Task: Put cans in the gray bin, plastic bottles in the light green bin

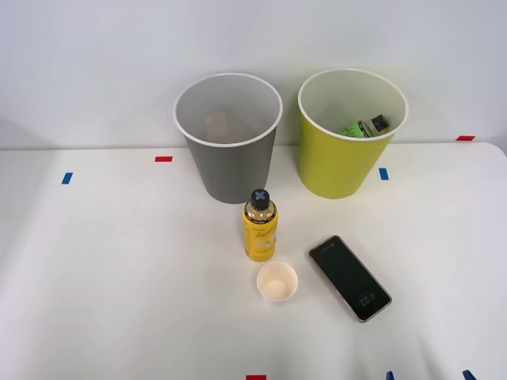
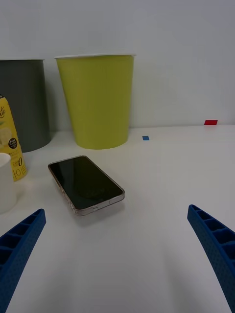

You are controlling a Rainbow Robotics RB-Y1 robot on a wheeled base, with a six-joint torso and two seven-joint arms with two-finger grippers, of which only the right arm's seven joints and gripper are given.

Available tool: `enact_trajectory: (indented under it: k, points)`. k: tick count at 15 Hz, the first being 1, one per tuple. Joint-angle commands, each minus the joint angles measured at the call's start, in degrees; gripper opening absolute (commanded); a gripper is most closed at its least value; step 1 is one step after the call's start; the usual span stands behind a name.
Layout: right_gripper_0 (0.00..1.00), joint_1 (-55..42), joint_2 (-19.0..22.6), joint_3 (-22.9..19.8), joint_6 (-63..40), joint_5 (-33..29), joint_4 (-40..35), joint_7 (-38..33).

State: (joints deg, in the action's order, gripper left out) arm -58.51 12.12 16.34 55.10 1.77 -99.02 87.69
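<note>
My right gripper hangs low over the white table, its jaws spread wide and holding nothing; one blue ribbed finger sits at each lower corner of my wrist view, with bare tabletop between them.

Ahead of my fingers lies a smartphone, flat on the table, dark screen up, turned at an angle. From the front view the smartphone lies to the robot's right of a small cream paper cup, near it but not touching.

The yellow-labelled plastic bottle stands upright on the table, its dark cap marked with a gray cross. It is just behind the paper cup and just in front of the gray bin. In my wrist view the bottle and the cup sit at the picture's edge, cut off by it.

The gray bin and the light green bin stand side by side at the back of the table, close together but apart, the light green one to the robot's right. The green-labelled plastic bottle lies tilted inside the light green bin, its dark cap toward the far right wall. Something pale and blurred rests at the bottom of the gray bin; I cannot tell what it is.

Small red and blue tape marks dot the table.
</note>
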Motion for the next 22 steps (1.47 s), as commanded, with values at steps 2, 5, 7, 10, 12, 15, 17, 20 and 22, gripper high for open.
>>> enact_trajectory:
  k: [2,5,7,10,12,15,17,20,22]
  points:
    - [1.00,-0.1,0.0,0.9,3.3,-0.6,4.3,1.1]
    - [1.00,-0.5,-0.2,1.6,3.3,-1.0,4.5,1.3]
    - [1.00,-0.5,-0.2,1.8,3.3,-1.2,4.5,1.4]
    - [1.00,-0.5,-0.2,1.8,3.3,-1.2,4.5,1.4]
    - [1.00,-0.5,-0.2,1.8,3.3,-1.2,4.5,1.4]
    - [1.00,-0.5,-0.2,1.8,3.3,-1.2,4.5,1.4]
    - [1.00,-0.5,-0.2,1.8,3.3,-1.2,4.5,1.4]
    - [1.00,-0.5,-0.2,1.8,3.3,-1.2,4.5,1.4]
    - [1.00,-0.5,-0.2,1.8,3.3,-1.2,4.5,1.4]
